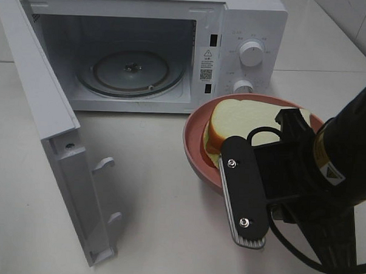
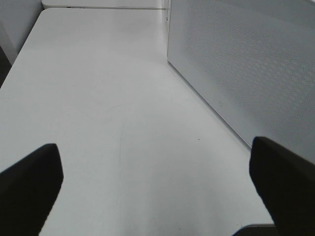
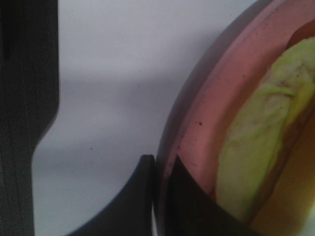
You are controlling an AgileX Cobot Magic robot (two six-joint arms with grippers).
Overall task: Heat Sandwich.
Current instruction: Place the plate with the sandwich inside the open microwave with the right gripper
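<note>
Exterior high view: the sandwich (image 1: 238, 124) lay on a round pink plate (image 1: 192, 143) just in front of the microwave (image 1: 248, 30), below its knobs. Its bread was pale with a tan crust, and a yellow-green layer showed at the edge. The right arm's fingers (image 3: 133, 196) were clamped on the plate's rim. The microwave's door (image 1: 50, 119) stood open. The left arm's fingers (image 2: 29, 187) were wide apart beside that door, over the white surface (image 1: 150, 202). A white tiled wall (image 1: 358, 23) rose to the right of the microwave.

High camera overlooks microwave (image 1: 138, 50) and plate (image 1: 193, 143) — right wrist shares the plate (image 3: 206, 113), close; left wrist skims tabletop (image 2: 108, 98).
</note>
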